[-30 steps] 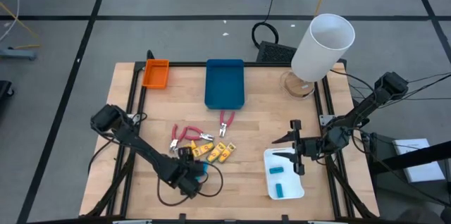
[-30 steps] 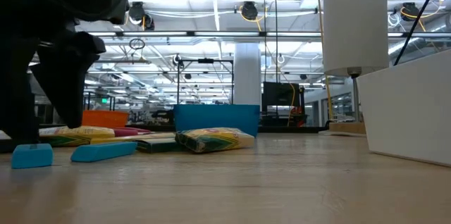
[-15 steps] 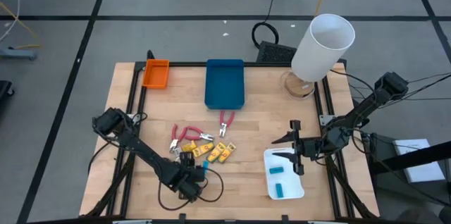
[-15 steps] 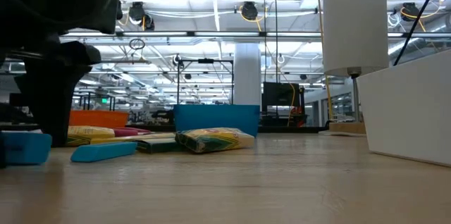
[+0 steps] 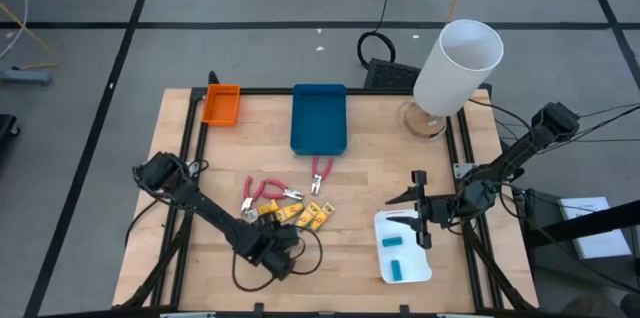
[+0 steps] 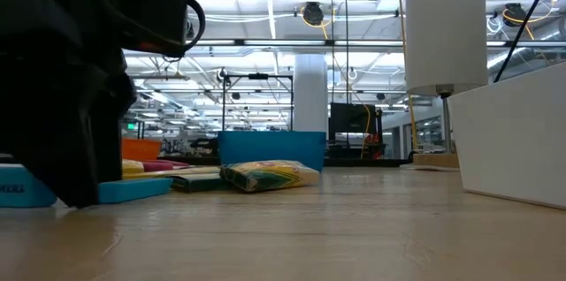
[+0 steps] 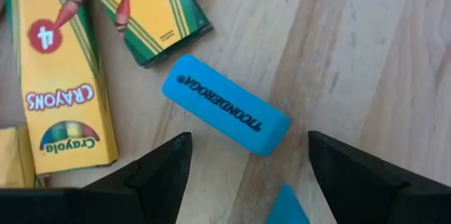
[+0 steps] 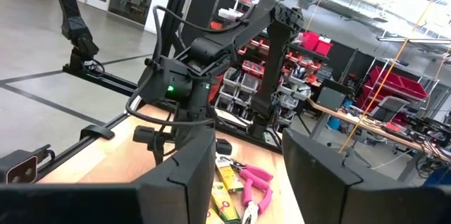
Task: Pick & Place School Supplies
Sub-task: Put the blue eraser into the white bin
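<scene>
A light-blue eraser [image 7: 225, 104] lies flat on the wooden table beside yellow crayon boxes [image 7: 63, 90]. My left gripper [image 7: 246, 143] points down over it, open, one finger on either side and clear of it. A second blue eraser [image 7: 285, 206] shows just below. In the high view my left gripper [image 5: 280, 254] is near the table's front, left of centre. Three red-handled pliers [image 5: 265, 193] [image 5: 320, 173] lie beyond the boxes. My right gripper [image 5: 418, 210] hangs open and empty over the far end of the white tray [image 5: 420, 258], which holds two blue erasers [image 5: 391, 242].
A blue tray [image 5: 319, 118] and an orange tray [image 5: 221, 104] stand at the table's far edge. A tall white cylinder [image 5: 457, 66] stands at the far right corner. Bare wood lies between the crayon boxes and the white tray.
My left gripper has sunk a little toward the blue erasers and shifted slightly toward the table's right edge, rolling about its own pointing line. It stays open. In the low view it now hides part of the nearer eraser.
</scene>
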`<state>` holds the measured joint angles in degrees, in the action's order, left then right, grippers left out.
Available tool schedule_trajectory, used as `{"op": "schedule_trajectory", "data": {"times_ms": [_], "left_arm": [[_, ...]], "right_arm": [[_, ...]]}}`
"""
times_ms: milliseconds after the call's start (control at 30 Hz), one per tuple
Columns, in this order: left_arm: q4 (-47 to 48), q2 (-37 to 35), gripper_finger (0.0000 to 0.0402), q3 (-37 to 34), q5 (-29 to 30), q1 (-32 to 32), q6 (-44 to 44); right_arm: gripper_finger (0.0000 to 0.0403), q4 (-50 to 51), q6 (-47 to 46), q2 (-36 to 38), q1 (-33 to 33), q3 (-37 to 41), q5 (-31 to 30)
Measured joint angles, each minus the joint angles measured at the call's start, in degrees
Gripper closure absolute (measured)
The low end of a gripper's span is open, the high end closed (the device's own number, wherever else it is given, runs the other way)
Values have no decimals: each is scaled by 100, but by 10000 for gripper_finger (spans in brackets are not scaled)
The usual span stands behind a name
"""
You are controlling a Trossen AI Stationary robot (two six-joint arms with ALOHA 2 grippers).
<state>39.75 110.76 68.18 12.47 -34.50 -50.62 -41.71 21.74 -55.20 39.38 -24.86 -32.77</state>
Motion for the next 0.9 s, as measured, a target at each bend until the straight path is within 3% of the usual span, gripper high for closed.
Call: {"op": "schedule_trajectory", "data": {"times_ms": [433, 633, 900], "left_arm": [[650, -192, 112, -17, -1063, -117, 518], [710, -199, 113, -15, -1264, -157, 667], [776, -205, 157, -13, -1490, -157, 751]], "right_arm": [[248, 39, -22, 0, 0, 0, 0], [248, 39, -22, 0, 0, 0, 1], [248, 39, -24, 0, 0, 0, 0]]}}
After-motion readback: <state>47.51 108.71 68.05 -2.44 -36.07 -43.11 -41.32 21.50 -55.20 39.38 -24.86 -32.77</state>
